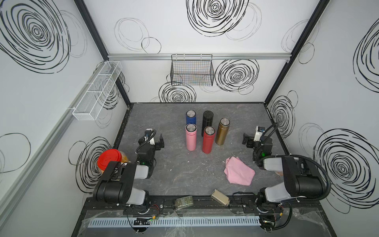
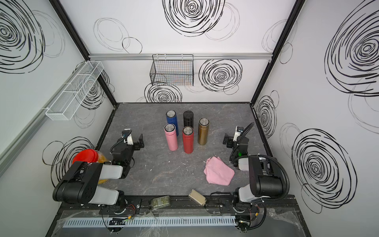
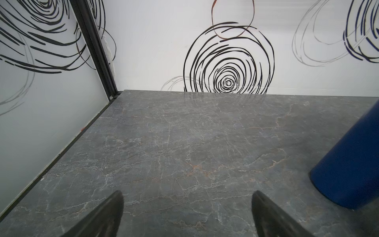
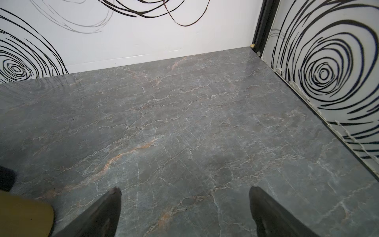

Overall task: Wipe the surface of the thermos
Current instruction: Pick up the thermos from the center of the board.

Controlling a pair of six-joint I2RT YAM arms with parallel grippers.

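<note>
Five thermoses (image 1: 207,143) stand upright, clustered at mid bench (image 1: 174,176), untouched. The cloth (image 1: 239,171) lies crumpled nearer the right hand (image 4: 185,188), probably that side's pickup. It and the left hand (image 3: 187,191) flank the cluster, both spread wide, empty.

Five thermoses (image 1: 191,137); one pink cloth (image 1: 239,174); two wire baskets (image 1: 191,70); one red-lidded jar (image 1: 108,159); two robot arms (image 1: 114,185).
</note>
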